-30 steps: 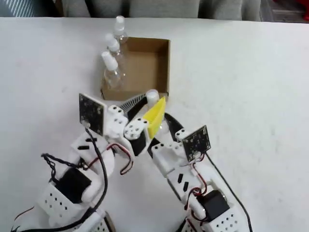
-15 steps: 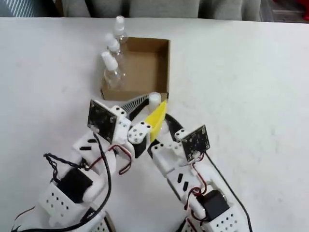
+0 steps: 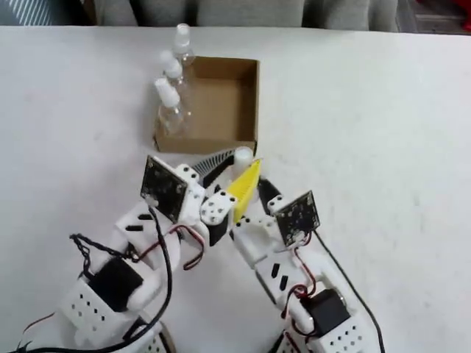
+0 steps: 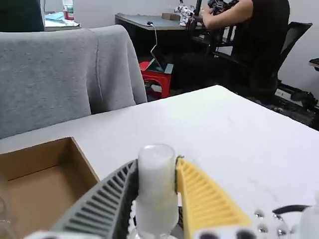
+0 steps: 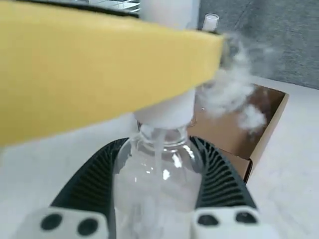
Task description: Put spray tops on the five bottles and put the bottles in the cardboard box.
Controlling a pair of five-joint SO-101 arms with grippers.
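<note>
Two fingers of the left gripper (image 4: 155, 167), one grey and ribbed, one yellow, are pressed closed on the white spray top (image 4: 155, 199), gripping it by its sides. Beneath it, the right gripper (image 5: 158, 149) has its black ribbed fingers clamped round the clear plastic bottle (image 5: 155, 199), which stands upright. The top sits over the bottle's neck with its tube hanging down inside.

From the high view I see the pair meeting just in front of the near wall of the brown cardboard box (image 3: 221, 103), so I have little room forward. Wide white table (image 3: 368, 110) lies open to the right and left of the arms. Its far edge runs just beyond the box, with grey chair backs (image 3: 250, 11) behind.

I count three capped bottles (image 3: 168, 99) in a row along the box's left wall, one bottle in my grip, one top and one box. Any print on the two wrist circuit boards (image 3: 163, 187) is too small for me to read.
</note>
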